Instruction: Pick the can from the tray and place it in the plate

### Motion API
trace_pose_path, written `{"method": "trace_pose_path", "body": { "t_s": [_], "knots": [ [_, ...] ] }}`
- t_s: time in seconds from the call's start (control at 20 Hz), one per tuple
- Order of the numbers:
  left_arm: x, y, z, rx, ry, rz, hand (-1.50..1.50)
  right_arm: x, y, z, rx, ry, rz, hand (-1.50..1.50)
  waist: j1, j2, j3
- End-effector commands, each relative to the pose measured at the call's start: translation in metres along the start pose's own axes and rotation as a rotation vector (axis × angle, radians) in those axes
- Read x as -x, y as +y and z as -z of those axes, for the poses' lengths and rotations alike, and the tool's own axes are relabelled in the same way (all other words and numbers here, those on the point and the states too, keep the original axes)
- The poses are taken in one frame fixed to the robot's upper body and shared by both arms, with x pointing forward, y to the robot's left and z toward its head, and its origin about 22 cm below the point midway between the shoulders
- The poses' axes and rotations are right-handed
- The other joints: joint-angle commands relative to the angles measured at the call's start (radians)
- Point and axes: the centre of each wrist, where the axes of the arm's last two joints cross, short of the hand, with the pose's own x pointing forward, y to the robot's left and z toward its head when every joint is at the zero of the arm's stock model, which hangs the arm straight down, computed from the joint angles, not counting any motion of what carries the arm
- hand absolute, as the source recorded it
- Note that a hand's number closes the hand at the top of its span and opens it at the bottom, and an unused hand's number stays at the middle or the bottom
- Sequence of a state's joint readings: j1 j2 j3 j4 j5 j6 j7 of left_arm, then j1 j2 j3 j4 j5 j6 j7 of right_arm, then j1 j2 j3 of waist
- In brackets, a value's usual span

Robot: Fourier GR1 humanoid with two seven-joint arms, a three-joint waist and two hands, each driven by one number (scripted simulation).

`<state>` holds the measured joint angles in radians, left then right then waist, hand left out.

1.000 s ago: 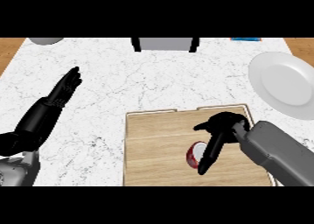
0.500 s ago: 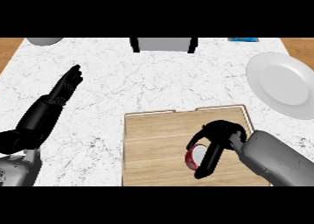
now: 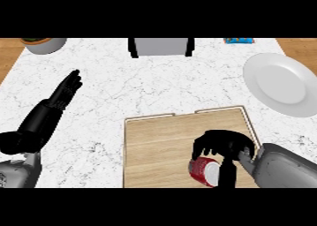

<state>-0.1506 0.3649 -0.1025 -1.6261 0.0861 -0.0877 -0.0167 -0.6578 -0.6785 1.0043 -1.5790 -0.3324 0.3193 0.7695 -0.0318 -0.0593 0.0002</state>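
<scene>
A red can (image 3: 204,170) with a pale end is held tilted in my right hand near the front of the wooden tray (image 3: 160,145). My right hand (image 3: 220,145) sits over the can, its fingers and thumb curled round the can's top and sides, hiding part of it. The white plate (image 3: 283,84) stands on the counter at the right, beyond the tray and apart from it. My left hand (image 3: 47,112) rests open at the left with straight fingers pointing away, holding nothing.
A grey box-like object (image 3: 160,46) stands at the counter's far edge in the middle. A pot (image 3: 43,43) sits at the far left corner and a small blue item (image 3: 240,40) at the far right. Wooden floor shows beyond both sides.
My right hand has drawn in and curled down round the can, which has shifted slightly toward the tray's front. The left hand has not moved.
</scene>
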Motion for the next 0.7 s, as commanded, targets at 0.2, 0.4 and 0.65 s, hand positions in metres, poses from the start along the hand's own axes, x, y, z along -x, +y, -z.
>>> {"method": "trace_pose_path", "body": {
  "t_s": [0.2,0.4,0.65],
  "knots": [
    [0.013,0.010,-0.010,-0.051,0.060,-0.002,0.00,-0.018,0.002,-0.068,0.384,-0.298,-0.492,1.50,-0.072,-0.013,0.018],
    [0.015,0.011,-0.018,-0.081,0.063,-0.005,0.00,-0.005,0.007,-0.096,0.551,-0.417,-0.579,1.50,-0.100,-0.003,0.019],
    [0.017,0.016,-0.024,-0.114,0.050,0.003,0.00,0.024,0.016,-0.122,0.688,-0.525,-0.614,1.50,-0.132,0.018,0.016]
  ]
}}
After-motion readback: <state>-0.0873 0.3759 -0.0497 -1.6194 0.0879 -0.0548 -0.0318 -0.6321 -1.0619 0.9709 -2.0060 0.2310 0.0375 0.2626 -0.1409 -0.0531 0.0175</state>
